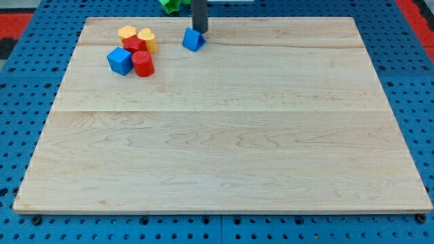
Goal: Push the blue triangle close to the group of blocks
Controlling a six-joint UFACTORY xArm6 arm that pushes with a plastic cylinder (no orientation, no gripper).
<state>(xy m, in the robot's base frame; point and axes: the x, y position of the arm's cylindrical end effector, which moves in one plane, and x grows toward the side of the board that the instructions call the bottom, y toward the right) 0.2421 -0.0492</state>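
The blue triangle (193, 39) lies near the top of the wooden board (224, 135), left of centre. My tip (201, 32) is at the triangle's upper right edge, touching or nearly touching it. The group of blocks sits to the triangle's left: a yellow hexagon (127, 32), a yellow heart (147, 38), a red block (133, 46), a blue cube (120, 60) and a red cylinder (143, 64). A gap of about a block's width separates the triangle from the yellow heart.
A green block (171, 5) lies off the board at the view's top, left of the rod. A blue pegboard surface (20, 102) surrounds the board.
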